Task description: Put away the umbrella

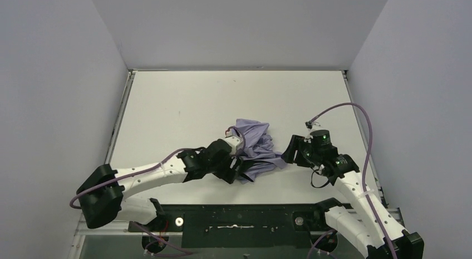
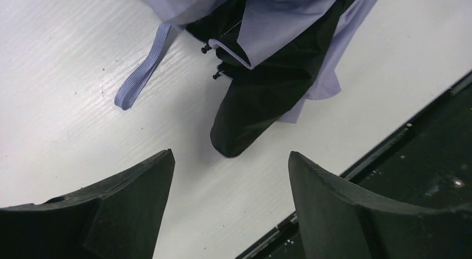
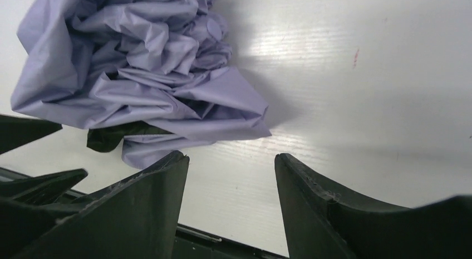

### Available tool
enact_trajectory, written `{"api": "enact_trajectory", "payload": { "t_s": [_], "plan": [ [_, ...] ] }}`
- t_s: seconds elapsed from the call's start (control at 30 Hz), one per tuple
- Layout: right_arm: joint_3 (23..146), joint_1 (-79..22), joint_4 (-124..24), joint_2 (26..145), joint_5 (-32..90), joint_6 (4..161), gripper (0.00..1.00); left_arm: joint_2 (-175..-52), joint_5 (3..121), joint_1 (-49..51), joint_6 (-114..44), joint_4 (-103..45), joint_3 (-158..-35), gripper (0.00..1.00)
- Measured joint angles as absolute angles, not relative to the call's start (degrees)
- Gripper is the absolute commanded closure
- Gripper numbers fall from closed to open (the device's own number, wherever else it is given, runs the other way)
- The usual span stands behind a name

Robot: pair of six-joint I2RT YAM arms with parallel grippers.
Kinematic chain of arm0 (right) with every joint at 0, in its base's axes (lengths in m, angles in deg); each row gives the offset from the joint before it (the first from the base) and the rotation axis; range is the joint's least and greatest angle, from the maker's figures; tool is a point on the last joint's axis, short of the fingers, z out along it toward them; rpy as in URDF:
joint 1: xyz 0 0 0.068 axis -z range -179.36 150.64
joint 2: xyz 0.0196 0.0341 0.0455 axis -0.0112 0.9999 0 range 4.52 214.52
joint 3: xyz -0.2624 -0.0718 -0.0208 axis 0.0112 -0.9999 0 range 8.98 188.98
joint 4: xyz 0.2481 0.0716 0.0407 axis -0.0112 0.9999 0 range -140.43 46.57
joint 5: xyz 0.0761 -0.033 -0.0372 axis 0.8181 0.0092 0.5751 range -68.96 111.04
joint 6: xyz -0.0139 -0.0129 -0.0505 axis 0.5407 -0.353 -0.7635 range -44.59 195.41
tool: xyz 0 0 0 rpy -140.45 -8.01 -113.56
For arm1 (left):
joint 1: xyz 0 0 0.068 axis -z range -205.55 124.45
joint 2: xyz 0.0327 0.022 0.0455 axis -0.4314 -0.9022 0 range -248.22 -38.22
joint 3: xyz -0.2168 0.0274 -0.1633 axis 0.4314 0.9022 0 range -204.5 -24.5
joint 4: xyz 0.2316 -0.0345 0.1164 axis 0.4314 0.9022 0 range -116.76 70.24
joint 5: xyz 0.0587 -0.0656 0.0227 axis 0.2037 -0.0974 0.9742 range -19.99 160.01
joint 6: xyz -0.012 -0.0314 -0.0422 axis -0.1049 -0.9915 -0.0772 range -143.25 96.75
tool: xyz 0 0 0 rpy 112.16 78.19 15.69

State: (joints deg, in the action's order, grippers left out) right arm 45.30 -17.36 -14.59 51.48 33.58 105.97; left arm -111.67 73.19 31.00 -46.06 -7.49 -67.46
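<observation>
The umbrella (image 1: 257, 143) lies crumpled near the middle of the white table, between my two grippers, its lavender fabric bunched and black lining showing. In the left wrist view its black underside (image 2: 261, 92) points toward me, and its lavender wrist loop (image 2: 142, 75) trails flat on the table. My left gripper (image 2: 231, 154) is open just short of the black tip, holding nothing; from above it (image 1: 235, 169) sits at the bundle's near-left edge. My right gripper (image 3: 229, 155) is open and empty, with the rumpled fabric (image 3: 139, 75) ahead and to its left; from above it (image 1: 289, 150) is just right of the bundle.
A black rail (image 1: 239, 217) runs along the near table edge just behind both grippers, and shows in the wrist views as the rail (image 2: 423, 159) (image 3: 211, 242). Grey walls (image 1: 55, 103) close in the left, right and far sides. A purple cable (image 1: 364, 131) arcs over the right arm.
</observation>
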Motion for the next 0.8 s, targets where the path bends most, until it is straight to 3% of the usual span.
{"api": "enact_trajectory", "payload": {
  "t_s": [0.27,0.33,0.6,0.73,0.8],
  "plan": [
    [43.1,-17.4,-14.0,50.4,36.0,107.2,0.41,-123.1,80.8,35.4,-42.3,-8.2,-69.7,0.27],
    [43.1,-17.4,-14.0,50.4,36.2,107.2,0.41,-124.7,81.6,35.5,-41.8,-8.1,-70.6,0.31],
    [43.1,-17.4,-13.9,49.8,36.6,107.2,0.41,-126.9,83.3,35.5,-40.9,-9.4,-74.7,0.83],
    [43.1,-17.4,-13.9,49.3,36.8,107.4,0.42,-126.9,83.1,35.5,-40.6,-9.4,-75.2,1.0],
    [43.1,-17.4,-13.9,48.9,37.0,107.6,0.42,-126.9,82.5,35.5,-40.6,-9.0,-75.8,1.0]
  ]
}}
